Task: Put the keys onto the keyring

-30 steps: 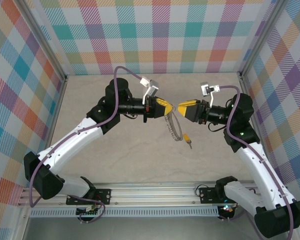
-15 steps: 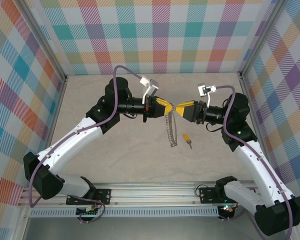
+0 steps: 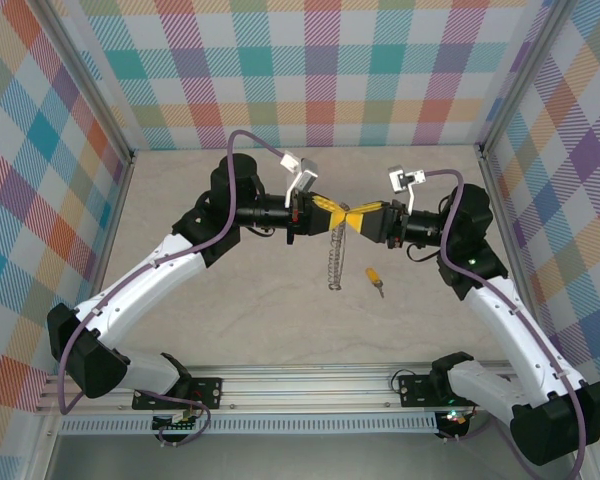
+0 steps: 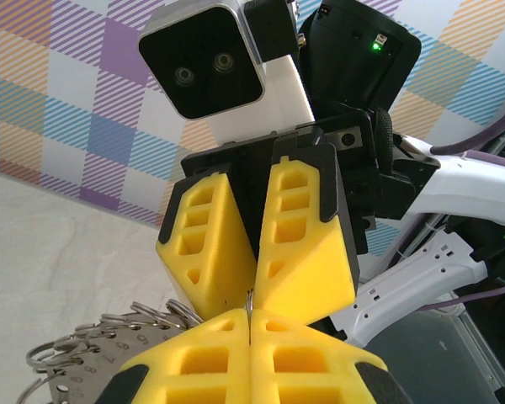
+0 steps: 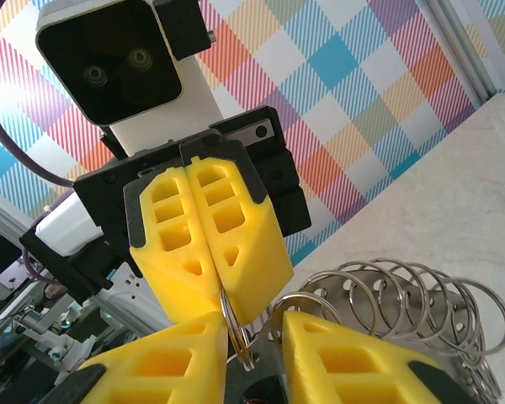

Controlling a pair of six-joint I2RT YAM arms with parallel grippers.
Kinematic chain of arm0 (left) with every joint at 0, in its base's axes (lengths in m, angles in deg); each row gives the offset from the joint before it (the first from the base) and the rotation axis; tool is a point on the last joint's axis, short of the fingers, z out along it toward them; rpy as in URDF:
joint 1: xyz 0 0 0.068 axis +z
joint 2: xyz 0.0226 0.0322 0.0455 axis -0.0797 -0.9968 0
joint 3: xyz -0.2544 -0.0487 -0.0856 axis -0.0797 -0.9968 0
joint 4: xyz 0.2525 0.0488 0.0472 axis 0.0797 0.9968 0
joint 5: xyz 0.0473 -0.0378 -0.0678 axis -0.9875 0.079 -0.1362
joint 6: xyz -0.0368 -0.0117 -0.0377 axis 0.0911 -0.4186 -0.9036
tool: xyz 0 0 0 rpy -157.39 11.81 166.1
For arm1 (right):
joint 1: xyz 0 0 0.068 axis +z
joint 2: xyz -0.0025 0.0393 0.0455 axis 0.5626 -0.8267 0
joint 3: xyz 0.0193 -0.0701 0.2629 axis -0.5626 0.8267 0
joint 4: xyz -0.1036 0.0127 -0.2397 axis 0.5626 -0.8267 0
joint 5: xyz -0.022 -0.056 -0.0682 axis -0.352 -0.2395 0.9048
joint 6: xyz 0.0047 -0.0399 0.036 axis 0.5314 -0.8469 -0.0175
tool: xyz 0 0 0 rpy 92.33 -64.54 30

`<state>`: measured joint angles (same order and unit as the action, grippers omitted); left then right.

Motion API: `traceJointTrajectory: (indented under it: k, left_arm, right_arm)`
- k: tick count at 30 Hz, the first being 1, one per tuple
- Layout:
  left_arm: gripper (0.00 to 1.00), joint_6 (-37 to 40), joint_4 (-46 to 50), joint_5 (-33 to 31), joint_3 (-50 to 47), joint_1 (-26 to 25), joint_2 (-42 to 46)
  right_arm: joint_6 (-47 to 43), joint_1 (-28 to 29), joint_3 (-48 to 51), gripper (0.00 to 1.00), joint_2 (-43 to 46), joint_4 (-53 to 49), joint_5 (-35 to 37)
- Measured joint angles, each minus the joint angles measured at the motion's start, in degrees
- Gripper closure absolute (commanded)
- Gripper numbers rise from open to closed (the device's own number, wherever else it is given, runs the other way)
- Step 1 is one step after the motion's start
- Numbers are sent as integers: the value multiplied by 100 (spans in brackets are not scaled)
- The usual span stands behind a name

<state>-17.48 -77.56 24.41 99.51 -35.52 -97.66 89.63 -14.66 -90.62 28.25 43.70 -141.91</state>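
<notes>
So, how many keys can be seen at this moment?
1. A small key with a yellow head lies on the table, right of the hanging keyring and apart from it. Others may be hidden among the loops.

White-and-black arms, purple cables, yellow honeycombed fingers.

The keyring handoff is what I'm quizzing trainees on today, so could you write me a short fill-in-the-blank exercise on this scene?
1. The keyring hangs from the left end effector, which is ____ on it.
2. The key, with its yellow-orange head, lies on the ____.
3. The right end effector meets the left one tip to tip, with its fingers ____.
4. In the top view the key lies to the ____ of the hanging keyring.

Missing words: shut; table; open; right
</notes>
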Motion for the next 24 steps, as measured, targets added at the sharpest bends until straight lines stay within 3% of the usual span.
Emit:
traceJointTrajectory:
  k: [3, 6, 9, 12, 16, 24]
  left_arm:
    - [100, 0, 4, 2, 2, 0, -7]
    - [100, -2, 28, -11, 7, 0, -20]
    - [100, -2, 52, -42, 24, 7, -37]
    - [81, -2, 101, -186, 24, 0, -35]
    - [64, -96, 57, -479, -44, 2, 81]
    - [60, -627, -636, -833, -625, 55, 645]
  right_arm:
    - [-4, 2, 0, 84, 0, 2, 0]
    - [-68, 2, -4, 100, 0, 22, -26]
    - [-87, 2, -13, 100, 0, 0, -22]
    - [-175, 2, -13, 100, 0, -66, 50]
    - [-254, 2, -13, 100, 0, -205, 173]
    - [-256, 2, -11, 100, 13, -144, 267]
